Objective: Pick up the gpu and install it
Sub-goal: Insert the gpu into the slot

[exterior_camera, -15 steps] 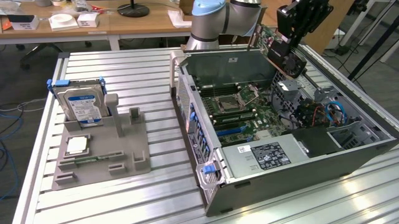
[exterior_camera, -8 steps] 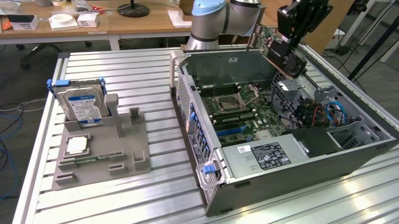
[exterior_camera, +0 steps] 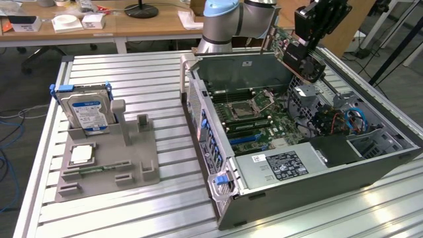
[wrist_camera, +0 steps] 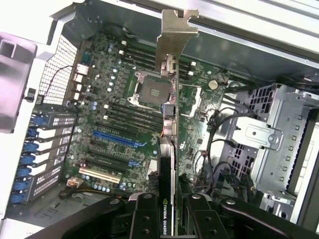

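The gpu [exterior_camera: 296, 53] hangs tilted in the air above the open computer case [exterior_camera: 290, 163], green board with a black fan block facing the exterior view's right. My gripper [exterior_camera: 316, 30] is shut on its upper edge. In the wrist view the gpu [wrist_camera: 169, 129] runs edge-on away from the black fingers [wrist_camera: 144, 216], its silver end bracket [wrist_camera: 175, 35] at the far end. Below it lies the motherboard [wrist_camera: 119, 114] with blue expansion slots [wrist_camera: 117, 139] and an empty processor socket [wrist_camera: 148, 90].
A grey fixture tray [exterior_camera: 109, 163] on the aluminium table holds a blue-labelled hard drive [exterior_camera: 88, 110] upright, a processor chip [exterior_camera: 80, 155] and a narrow memory stick [exterior_camera: 92, 171]. Inside the case sit a power supply [exterior_camera: 281, 166], cables [exterior_camera: 353, 119] and a drive cage [wrist_camera: 271, 144].
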`<act>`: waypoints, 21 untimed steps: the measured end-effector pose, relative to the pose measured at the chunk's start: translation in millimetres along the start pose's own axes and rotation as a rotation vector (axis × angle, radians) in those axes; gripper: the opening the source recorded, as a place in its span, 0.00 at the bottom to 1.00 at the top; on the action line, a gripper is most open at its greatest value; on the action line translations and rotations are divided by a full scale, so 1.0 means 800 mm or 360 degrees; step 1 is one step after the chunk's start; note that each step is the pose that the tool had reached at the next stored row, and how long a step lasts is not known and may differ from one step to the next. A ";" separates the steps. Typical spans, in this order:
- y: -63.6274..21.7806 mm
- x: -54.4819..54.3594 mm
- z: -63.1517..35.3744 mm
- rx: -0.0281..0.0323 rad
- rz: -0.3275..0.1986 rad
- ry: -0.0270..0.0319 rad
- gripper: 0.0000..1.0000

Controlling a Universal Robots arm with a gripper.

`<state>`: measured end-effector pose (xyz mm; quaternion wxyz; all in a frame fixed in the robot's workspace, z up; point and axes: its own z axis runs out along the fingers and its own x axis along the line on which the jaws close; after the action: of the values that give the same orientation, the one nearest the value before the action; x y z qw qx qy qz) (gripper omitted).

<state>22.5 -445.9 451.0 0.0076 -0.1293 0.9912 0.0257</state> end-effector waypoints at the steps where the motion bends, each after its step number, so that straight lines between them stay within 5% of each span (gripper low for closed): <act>1: 0.000 0.000 0.000 -0.00001 -0.0006 0.00004 0.26; 21: 0.000 0.000 0.000 -0.00030 -0.0140 0.00068 0.26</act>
<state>22.5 -445.9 451.0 0.0065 -0.1729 0.9846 0.0260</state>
